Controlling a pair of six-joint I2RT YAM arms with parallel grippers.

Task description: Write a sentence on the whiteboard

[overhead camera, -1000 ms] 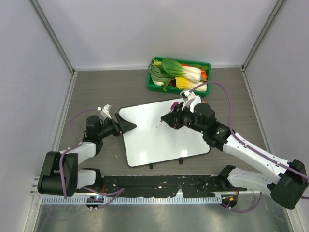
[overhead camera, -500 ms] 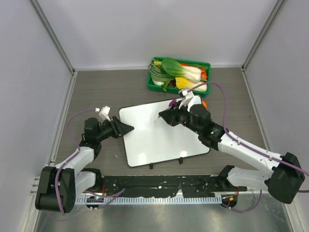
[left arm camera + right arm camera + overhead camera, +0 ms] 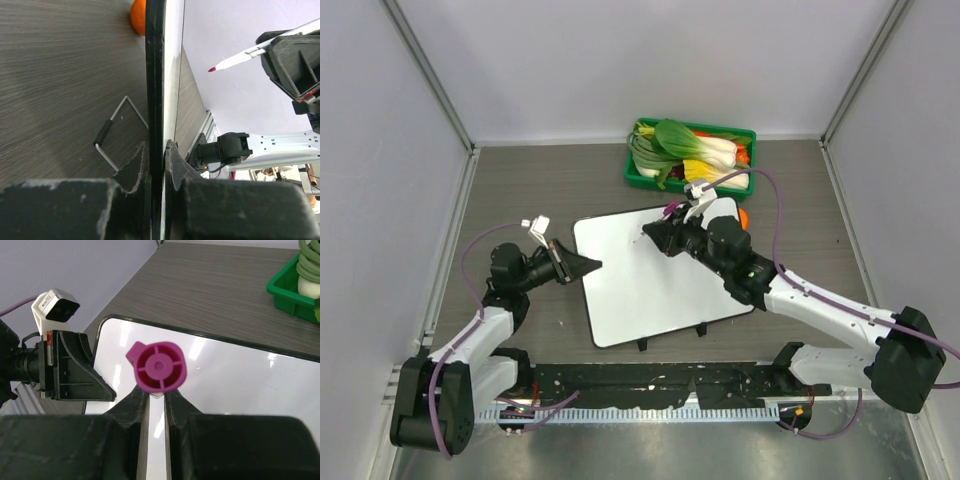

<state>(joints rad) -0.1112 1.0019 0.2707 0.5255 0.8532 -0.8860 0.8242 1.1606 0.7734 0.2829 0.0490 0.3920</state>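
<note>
The whiteboard (image 3: 650, 285) stands propped at a slant on the grey table, its face plain white; the sentence is out of view. My left gripper (image 3: 588, 264) is shut on the board's left edge. In the left wrist view the thin black rim (image 3: 155, 75) runs straight between my left gripper's (image 3: 156, 145) two fingers. My right gripper (image 3: 658, 235) hovers over the board's far part, shut on a marker (image 3: 669, 211). Its magenta back end (image 3: 159, 366) sits just above my right gripper (image 3: 157, 395), and its red tip (image 3: 212, 69) points at the board (image 3: 240, 380).
A green bin (image 3: 744, 136) full of vegetables stands behind the board. An orange ball (image 3: 744, 215) lies at the board's far right corner. A bent wire leg (image 3: 112, 135) sits under the board's edge. Grey walls close in the table on three sides.
My left gripper has closed on the board's left edge, and the board has shifted slightly right. My right gripper with the marker has moved toward the far left of the board.
</note>
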